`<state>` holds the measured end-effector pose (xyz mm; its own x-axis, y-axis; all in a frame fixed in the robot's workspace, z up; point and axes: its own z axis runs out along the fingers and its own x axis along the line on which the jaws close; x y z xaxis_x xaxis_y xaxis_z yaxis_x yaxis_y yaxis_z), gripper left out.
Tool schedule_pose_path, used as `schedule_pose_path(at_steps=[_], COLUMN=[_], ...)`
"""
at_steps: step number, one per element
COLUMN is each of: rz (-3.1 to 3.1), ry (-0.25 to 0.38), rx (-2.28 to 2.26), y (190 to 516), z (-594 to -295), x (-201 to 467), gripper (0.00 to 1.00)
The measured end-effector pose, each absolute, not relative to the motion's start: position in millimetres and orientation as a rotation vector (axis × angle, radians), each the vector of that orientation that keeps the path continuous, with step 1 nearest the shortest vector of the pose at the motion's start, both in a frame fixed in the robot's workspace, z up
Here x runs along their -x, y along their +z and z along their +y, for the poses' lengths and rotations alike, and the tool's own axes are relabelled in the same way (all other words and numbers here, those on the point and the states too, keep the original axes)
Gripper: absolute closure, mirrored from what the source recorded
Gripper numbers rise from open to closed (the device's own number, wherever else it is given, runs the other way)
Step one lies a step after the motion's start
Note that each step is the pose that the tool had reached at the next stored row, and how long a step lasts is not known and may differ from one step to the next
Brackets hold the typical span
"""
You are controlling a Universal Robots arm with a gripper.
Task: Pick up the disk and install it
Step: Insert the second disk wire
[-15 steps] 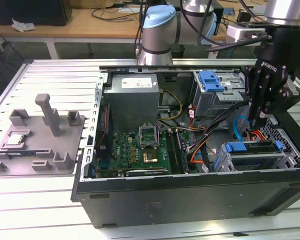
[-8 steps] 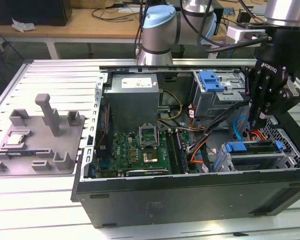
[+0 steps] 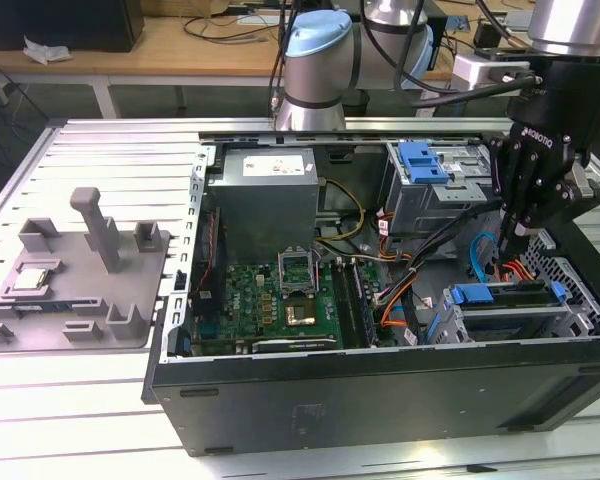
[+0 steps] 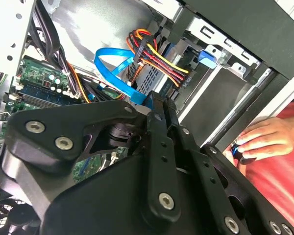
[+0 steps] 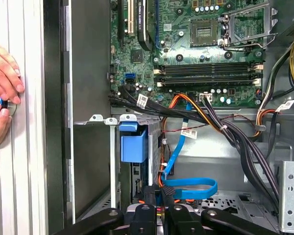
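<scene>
- One gripper (image 3: 517, 238), fingers nearly together and holding a cable plug, hangs inside one open computer case (image 3: 380, 385) at the exterior view's right.
- One disk (image 3: 500, 297) sits seated in the near-right drive bay, just below the fingertips.
- Two hands (image 5: 2, 93) rest outside the case wall.

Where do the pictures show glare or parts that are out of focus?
In the exterior view, the slotted table is washed pale by light. In the second wrist view, the gripper looks soft at close range, and the hand is slightly blurred. In the first wrist view, the motherboard is sharp.
</scene>
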<state>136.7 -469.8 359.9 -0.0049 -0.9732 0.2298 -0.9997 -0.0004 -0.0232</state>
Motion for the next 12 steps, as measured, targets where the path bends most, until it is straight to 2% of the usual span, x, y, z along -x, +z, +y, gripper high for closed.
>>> schedule_pose_path(at_steps=[6,12], rz=[-2.112,-2.128], ry=[0.268,0.241], rx=[-2.107,-2.122], y=[359.8,361.2], z=[-471.7,-478.6], x=[-136.7,-136.7], gripper=[0.84,0.84])
